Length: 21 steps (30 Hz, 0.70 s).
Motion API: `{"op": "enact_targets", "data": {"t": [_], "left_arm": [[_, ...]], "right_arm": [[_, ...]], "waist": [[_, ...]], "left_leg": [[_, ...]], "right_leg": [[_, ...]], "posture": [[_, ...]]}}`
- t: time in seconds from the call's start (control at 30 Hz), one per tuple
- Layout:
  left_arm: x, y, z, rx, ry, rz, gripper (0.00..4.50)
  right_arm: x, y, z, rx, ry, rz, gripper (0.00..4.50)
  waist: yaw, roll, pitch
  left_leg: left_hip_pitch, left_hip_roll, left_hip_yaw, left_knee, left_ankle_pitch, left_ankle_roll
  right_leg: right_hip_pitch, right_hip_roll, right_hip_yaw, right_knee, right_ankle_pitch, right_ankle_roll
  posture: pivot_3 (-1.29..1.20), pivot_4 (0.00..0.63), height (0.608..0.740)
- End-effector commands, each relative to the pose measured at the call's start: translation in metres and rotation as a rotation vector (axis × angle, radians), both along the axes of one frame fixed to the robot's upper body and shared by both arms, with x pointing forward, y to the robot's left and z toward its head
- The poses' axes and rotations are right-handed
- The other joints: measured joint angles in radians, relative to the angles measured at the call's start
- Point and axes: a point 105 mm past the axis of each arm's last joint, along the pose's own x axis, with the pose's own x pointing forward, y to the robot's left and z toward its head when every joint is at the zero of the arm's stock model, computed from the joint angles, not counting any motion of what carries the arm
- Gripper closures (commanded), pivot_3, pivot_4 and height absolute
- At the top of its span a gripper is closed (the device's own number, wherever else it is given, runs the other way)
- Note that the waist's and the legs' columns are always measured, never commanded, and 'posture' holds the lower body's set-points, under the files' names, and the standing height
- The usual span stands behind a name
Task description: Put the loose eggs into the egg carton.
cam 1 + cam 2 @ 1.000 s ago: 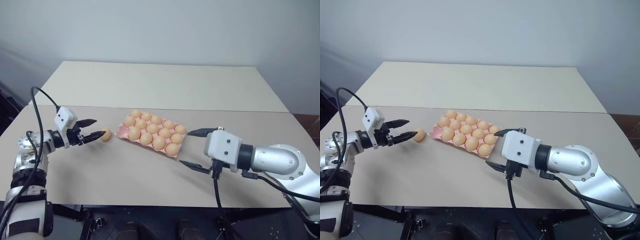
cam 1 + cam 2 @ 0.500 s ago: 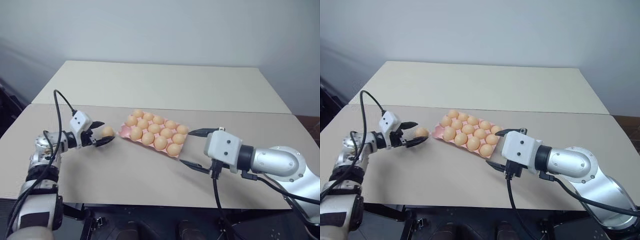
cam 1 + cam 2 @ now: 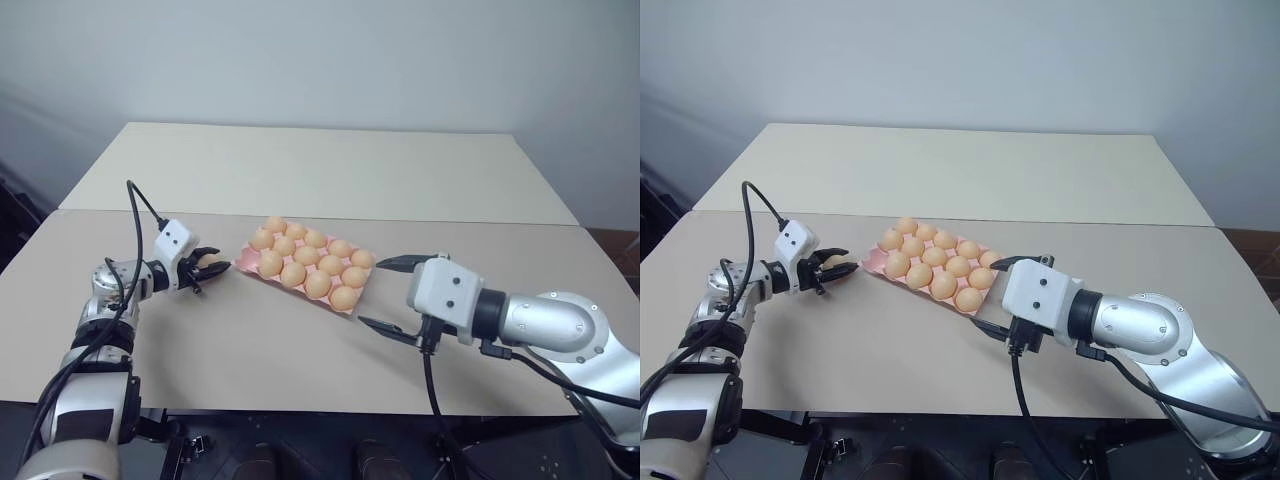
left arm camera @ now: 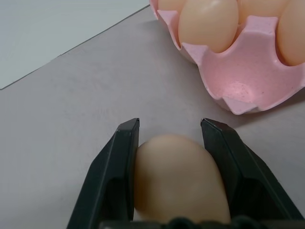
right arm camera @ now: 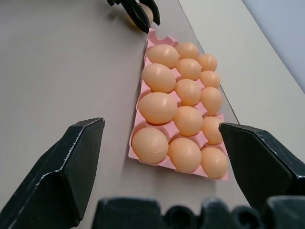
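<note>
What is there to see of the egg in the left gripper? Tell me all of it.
The egg is smooth, oval and light orange-tan, matte like those in the carton. The left gripper is shut on it, one black finger pressing each side. It sits low over the beige table, just short of the pink egg carton and its empty corner cup.

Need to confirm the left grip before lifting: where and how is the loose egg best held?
Across its widest middle, coming in level from the side away from the egg carton. The left gripper already has the loose egg there, one finger on each rounded flank.
</note>
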Motion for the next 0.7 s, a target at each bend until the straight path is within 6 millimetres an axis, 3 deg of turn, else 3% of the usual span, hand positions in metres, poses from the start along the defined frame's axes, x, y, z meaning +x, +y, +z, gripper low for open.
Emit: {"op": "enact_targets", "data": {"t": [0.03, 0.2, 0.33, 0.7], "left_arm": [[-0.002, 0.008, 0.022, 0.02, -0.078, -0.015, 2.66], [-0.005, 0.014, 0.055, -0.048, -0.187, -0.029, 2.66], [-0.01, -0.001, 0.082, -0.201, -0.267, -0.135, 2.66], [-0.006, -0.048, 0.068, -0.242, -0.223, -0.323, 2.66]], "right_arm": [[-0.003, 0.003, 0.007, 0.003, -0.046, 0.009, 0.0], [-0.003, 0.003, 0.007, 0.003, -0.048, 0.007, 0.0], [-0.003, 0.003, 0.007, 0.005, -0.05, 0.007, 0.0], [-0.005, 0.006, 0.012, 0.002, -0.075, 0.0, 0.0]], "waist": [[-0.001, 0.0, 0.0], [0.002, 0.0, 0.0], [0.002, 0.0, 0.0], [0.002, 0.0, 0.0]], "left_leg": [[0.0, 0.0, 0.0, 0.0, 0.0, 0.0], [0.0, 0.0, 0.0, 0.0, 0.0, 0.0], [0.0, 0.0, 0.0, 0.0, 0.0, 0.0], [0.0, 0.0, 0.0, 0.0, 0.0, 0.0]], "right_leg": [[0.0, 0.0, 0.0, 0.0, 0.0, 0.0], [0.0, 0.0, 0.0, 0.0, 0.0, 0.0], [0.0, 0.0, 0.0, 0.0, 0.0, 0.0], [0.0, 0.0, 0.0, 0.0, 0.0, 0.0]], "posture": [[0.0, 0.15, 0.74], [0.0, 0.15, 0.74], [0.0, 0.15, 0.74], [0.0, 0.15, 0.74]]}}
